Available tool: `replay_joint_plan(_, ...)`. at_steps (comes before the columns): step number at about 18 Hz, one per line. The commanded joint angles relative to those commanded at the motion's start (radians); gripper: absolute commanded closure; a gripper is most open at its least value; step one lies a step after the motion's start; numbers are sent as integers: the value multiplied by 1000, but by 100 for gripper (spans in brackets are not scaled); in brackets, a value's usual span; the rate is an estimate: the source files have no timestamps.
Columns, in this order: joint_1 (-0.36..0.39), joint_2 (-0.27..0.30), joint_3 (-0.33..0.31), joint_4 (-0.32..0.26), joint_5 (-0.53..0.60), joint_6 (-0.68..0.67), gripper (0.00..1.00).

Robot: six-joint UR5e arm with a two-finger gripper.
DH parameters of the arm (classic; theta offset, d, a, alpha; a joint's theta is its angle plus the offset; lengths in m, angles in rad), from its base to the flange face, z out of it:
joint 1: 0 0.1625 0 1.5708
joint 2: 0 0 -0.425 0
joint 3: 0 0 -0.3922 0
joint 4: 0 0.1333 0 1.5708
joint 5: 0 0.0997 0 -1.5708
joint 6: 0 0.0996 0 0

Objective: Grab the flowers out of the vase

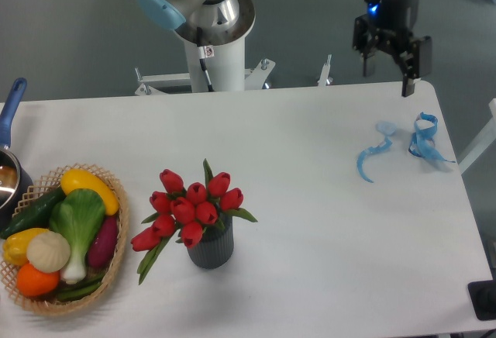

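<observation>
Flowers [190, 208] sit in vase [210, 249], untouched; our gripper [391, 63] hangs open, empty, well apart. Approach comes next: we must descend over stems.

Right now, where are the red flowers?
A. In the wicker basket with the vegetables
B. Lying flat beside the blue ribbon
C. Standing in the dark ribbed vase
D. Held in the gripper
C. The flowers stand with their stems inside the vase, while the gripper is far off at the back right of the table, holding nothing.
</observation>
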Motion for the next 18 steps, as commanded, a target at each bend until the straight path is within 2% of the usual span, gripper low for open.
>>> replay_joint_plan(4,-31,-6,-65,78,-52,-85,0)
replay_joint_plan(8,-26,-9,-66,78,-118,-88,0)
replay_joint_plan(13,-31,-9,-66,80,-135,-149,0)
replay_joint_plan(18,-32,-21,-68,81,-263,-240,0)
